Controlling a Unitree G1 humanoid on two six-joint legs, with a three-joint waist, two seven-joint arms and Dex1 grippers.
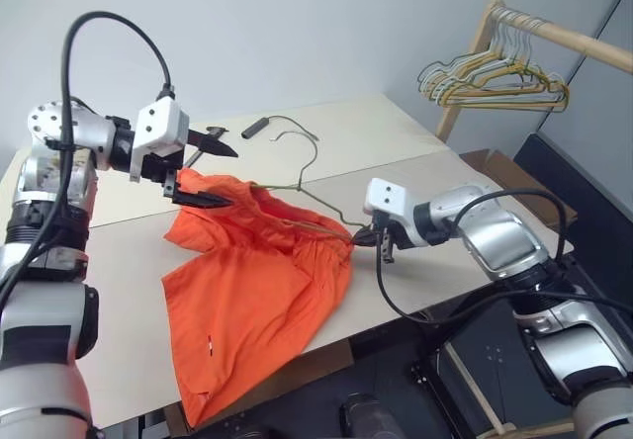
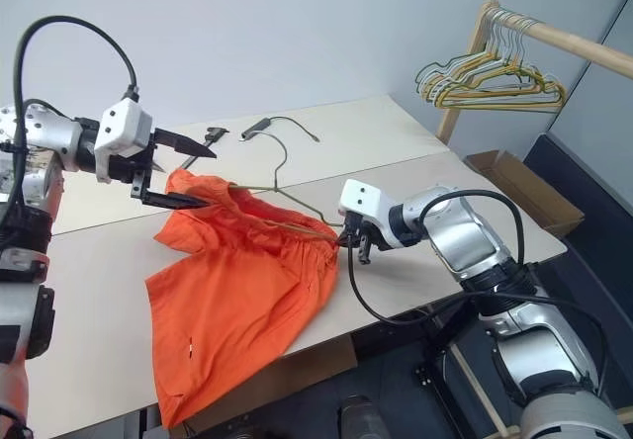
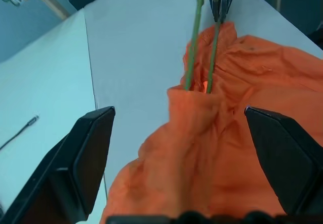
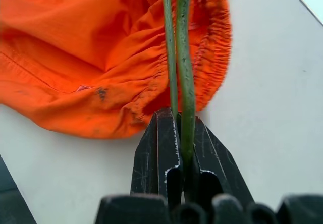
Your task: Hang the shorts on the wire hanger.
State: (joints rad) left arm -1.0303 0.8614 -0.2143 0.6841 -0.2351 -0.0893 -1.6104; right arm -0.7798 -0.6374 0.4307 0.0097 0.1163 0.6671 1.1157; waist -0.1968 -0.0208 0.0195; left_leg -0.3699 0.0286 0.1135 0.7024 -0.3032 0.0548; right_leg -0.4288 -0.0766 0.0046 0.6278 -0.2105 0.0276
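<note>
The orange shorts (image 1: 252, 296) lie spread on the table (image 1: 119, 291), with their waistband end lifted. The thin green wire hanger (image 1: 306, 167) runs through the gathered waistband (image 4: 214, 37), and its hook points toward the table's far side. My right gripper (image 1: 366, 236) is shut on the hanger's wire at the right end of the waistband, as the right wrist view (image 4: 179, 115) shows. My left gripper (image 1: 210, 172) stands open above the table at the raised left corner of the shorts. Its lower finger (image 1: 203, 200) is at the fabric. The cloth sits between the fingers (image 3: 179, 112), ungripped.
A bunch of wire hangers (image 1: 495, 78) hangs on a wooden rail at the back right. A black cable with a plug (image 1: 255, 126) lies on the far table. A cardboard box (image 1: 504, 172) sits beyond the table's right edge.
</note>
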